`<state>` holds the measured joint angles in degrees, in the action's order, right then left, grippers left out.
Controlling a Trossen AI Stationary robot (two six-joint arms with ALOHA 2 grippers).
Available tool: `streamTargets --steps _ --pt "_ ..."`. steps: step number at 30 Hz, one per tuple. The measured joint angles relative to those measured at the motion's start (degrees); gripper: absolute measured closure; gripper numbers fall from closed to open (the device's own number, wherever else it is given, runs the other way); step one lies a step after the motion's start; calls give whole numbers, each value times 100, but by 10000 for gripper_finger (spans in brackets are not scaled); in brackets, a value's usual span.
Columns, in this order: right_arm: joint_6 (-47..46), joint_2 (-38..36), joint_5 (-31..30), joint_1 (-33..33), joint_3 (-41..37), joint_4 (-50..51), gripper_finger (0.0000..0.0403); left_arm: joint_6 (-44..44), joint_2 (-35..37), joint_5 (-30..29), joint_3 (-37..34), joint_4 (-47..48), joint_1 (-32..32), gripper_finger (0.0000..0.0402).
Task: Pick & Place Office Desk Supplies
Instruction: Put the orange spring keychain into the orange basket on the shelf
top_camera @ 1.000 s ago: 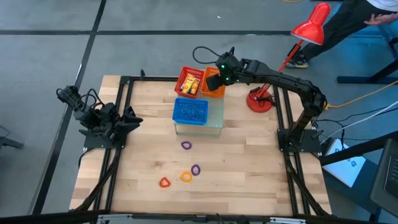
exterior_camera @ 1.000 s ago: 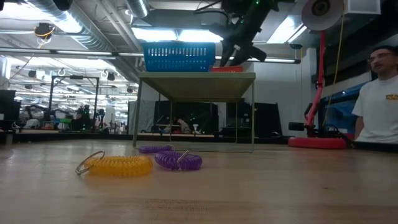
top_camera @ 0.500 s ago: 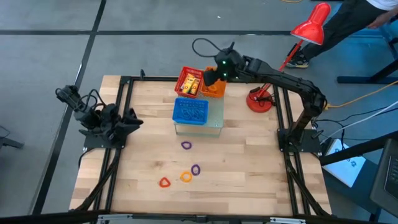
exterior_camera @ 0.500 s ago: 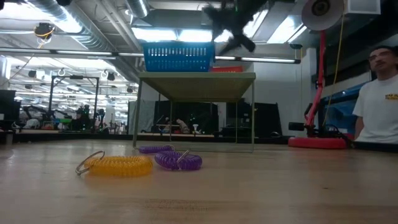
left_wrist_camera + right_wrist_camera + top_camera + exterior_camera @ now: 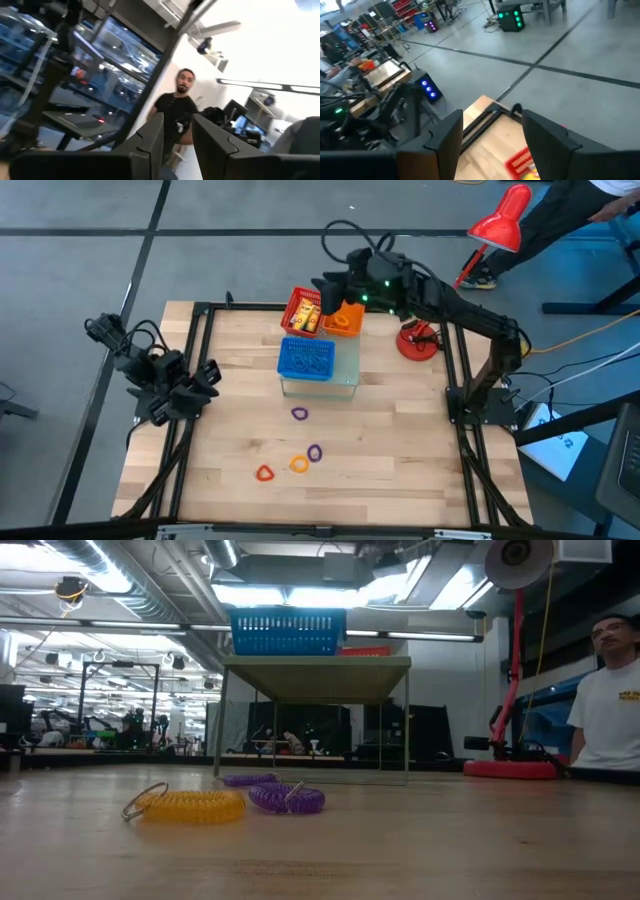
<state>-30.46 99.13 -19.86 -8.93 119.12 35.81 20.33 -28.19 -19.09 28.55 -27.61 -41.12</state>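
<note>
Loops (image 5: 300, 464) on the surface (image 5: 400, 450).
We see right fingers (image 5: 445, 137) parted, empty, above the baskets (image 5: 345, 320); left fingers (image 5: 150, 137) parted.

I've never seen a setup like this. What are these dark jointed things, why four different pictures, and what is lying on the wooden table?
The dark jointed things are two robot arms, each ending in a two-finger gripper. One picture looks straight down, one looks level across the table top, and two come from cameras on the arms' wrists.

The left gripper waits at the table's left edge, its fingers apart and holding nothing. The right gripper reaches over the red basket and orange basket at the back, also open and empty. A blue basket sits on a small raised stand.

On the wood lie coiled loops: two purple loops, an orange loop and a red loop. A red desk lamp stands to the right.
</note>
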Motion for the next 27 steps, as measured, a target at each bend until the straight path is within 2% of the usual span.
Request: streamTargets --steps 3,14,22,25,27 --pt "-110 0 -194 296 25 30 197 -89 -152 222 139 62 0 288" --pt "-546 132 -440 1381 27 172 197 117 -1074 184 175 -60 202 237" --pt "-360 133 -799 1856 27 169 197 557 -1904 1090 321 -692 677 239" --pt "-206 133 -797 1856 27 218 197 421 -2153 1312 710 -444 917 241" --pt "-141 133 -774 1847 27 260 197 413 -2282 1435 974 143 1054 242"
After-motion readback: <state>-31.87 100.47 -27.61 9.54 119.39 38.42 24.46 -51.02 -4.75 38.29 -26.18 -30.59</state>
